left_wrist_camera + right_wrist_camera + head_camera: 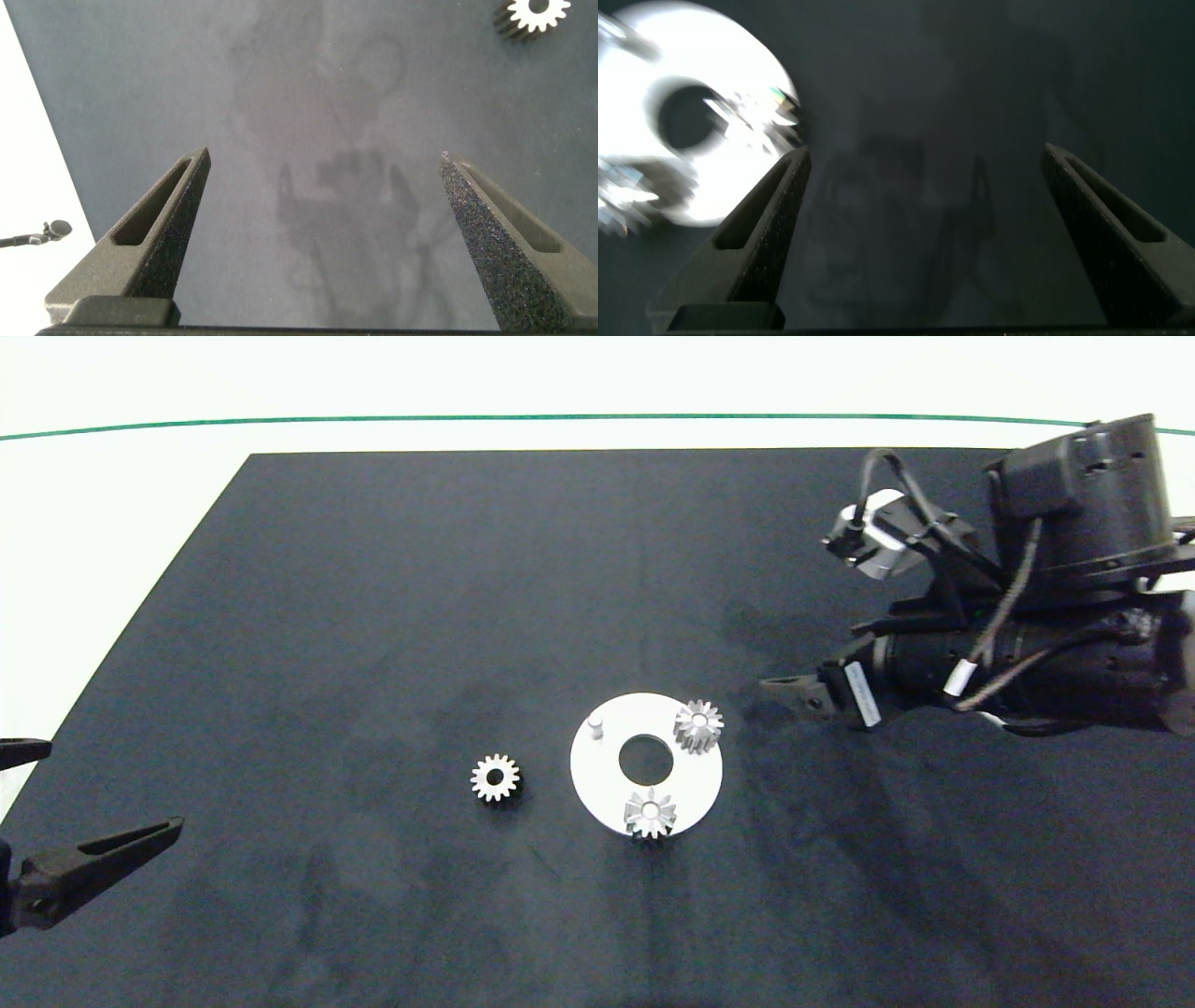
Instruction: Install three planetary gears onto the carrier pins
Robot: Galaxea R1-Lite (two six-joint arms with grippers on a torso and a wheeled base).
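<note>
Two gears (698,724) seemingly seated on disc (597,784) pins; third gear (495,777) on mat.

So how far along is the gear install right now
Two of three planetary gears look seated on the white disc: one gear on its far right side, another at its near edge. One carrier pin is bare. The third gear lies loose on the dark mat, left of the disc. Nothing is in hand: the right gripper and left gripper both have empty, open jaws.
</note>
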